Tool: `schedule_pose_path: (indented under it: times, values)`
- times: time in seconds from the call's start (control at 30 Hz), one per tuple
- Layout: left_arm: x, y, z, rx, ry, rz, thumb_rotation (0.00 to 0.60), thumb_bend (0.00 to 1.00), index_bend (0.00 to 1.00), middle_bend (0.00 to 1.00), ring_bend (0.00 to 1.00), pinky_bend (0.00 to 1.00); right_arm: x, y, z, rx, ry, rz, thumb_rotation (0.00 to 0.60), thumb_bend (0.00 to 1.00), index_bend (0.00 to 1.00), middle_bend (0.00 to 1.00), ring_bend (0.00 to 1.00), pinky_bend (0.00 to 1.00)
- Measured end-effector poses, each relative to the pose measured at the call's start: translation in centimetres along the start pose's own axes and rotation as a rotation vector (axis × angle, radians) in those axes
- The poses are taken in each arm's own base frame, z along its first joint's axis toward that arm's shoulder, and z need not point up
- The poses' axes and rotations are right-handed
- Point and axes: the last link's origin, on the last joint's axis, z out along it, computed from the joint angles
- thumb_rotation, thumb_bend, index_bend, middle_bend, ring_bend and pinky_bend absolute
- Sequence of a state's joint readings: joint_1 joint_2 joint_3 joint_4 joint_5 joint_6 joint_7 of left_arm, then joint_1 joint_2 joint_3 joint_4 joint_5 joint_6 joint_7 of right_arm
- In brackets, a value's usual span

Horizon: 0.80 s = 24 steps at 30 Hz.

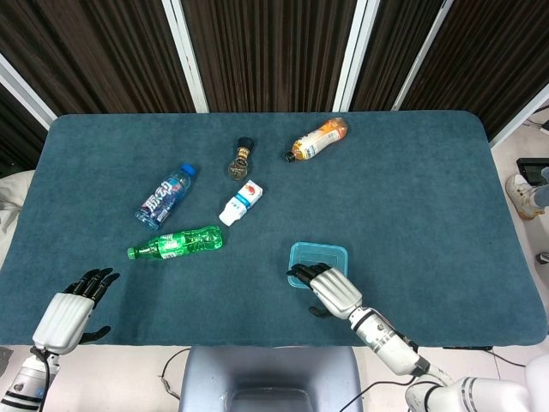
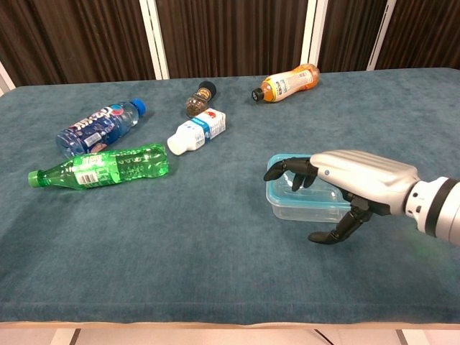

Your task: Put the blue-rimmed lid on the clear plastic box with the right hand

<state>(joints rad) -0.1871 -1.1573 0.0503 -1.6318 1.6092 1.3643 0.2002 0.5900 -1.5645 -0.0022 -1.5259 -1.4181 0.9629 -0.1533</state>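
Observation:
The clear plastic box (image 1: 319, 257) (image 2: 300, 203) stands near the table's front edge, right of centre. The blue-rimmed lid (image 2: 285, 162) lies on top of it. My right hand (image 1: 331, 290) (image 2: 353, 179) hovers over the box's near side. Its dark fingers (image 2: 287, 171) are spread above the lid's left part, and the thumb hangs apart in front of the box wall. It grips nothing. My left hand (image 1: 70, 309) hovers at the front left corner with fingers apart and empty. Only the head view shows it.
A green bottle (image 1: 177, 243) (image 2: 97, 167), a blue-capped bottle (image 1: 165, 195), a small white bottle (image 1: 241, 202), a dark-capped jar (image 1: 241, 158) and an orange bottle (image 1: 318, 138) lie across the teal table (image 1: 412, 189), all left of or behind the box.

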Motion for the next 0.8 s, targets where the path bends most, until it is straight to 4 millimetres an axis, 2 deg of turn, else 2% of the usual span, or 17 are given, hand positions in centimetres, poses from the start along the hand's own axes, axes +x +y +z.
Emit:
schedule_pose_path:
  times: [0.5,0.8]
  values:
    - [0.0,0.0,0.0,0.001,-0.001,0.0,0.6,0.43,0.16,0.12,0.13,0.41,0.1,0.2,0.0,-0.001,0.012,0.001,0.6,0.37,0.3,0.28,0.33,0.39]
    - [0.0,0.0,0.0,0.0,0.0,0.0,0.6,0.43,0.16,0.12,0.13,0.41,2.3,0.2,-1.3,0.013,0.141,-0.024,0.6,0.36,0.3,0.28,0.32,0.37]
